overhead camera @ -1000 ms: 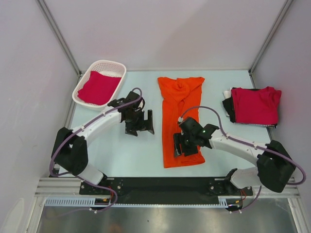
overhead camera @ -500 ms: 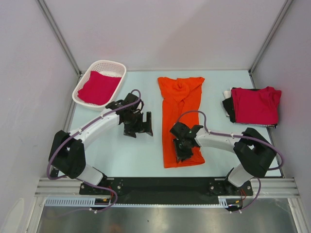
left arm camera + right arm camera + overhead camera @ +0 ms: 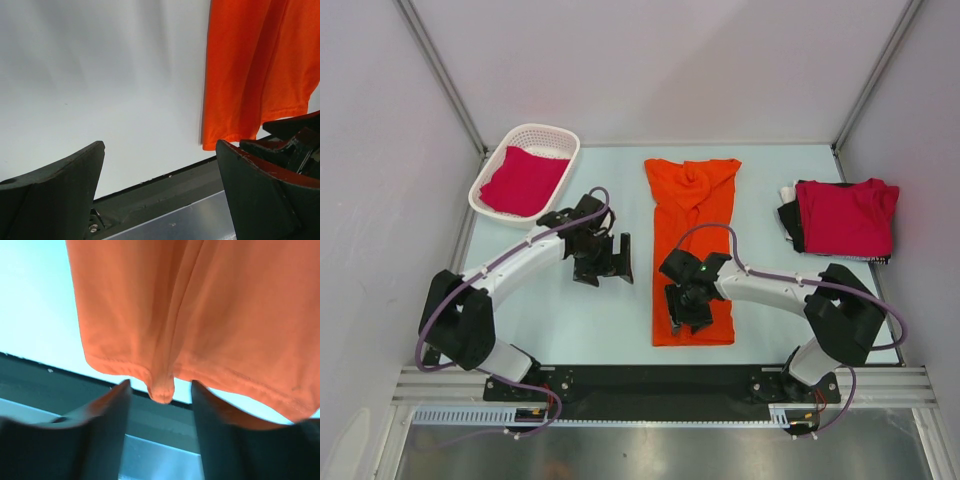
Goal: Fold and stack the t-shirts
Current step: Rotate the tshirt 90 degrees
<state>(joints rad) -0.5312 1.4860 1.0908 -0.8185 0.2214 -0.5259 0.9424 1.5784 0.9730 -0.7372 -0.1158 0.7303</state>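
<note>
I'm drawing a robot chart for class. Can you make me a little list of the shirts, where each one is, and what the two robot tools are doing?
orange t-shirt: middle of the table, folded into a long strip
red t-shirt: inside the white basket, far left
other red t-shirt: folded, on top of a dark pile, far right
left tool: wide open, holding nothing, over bare table beside the orange t-shirt
right tool: open at the orange t-shirt's near hem, a small fold between its fingers with gaps on both sides
</note>
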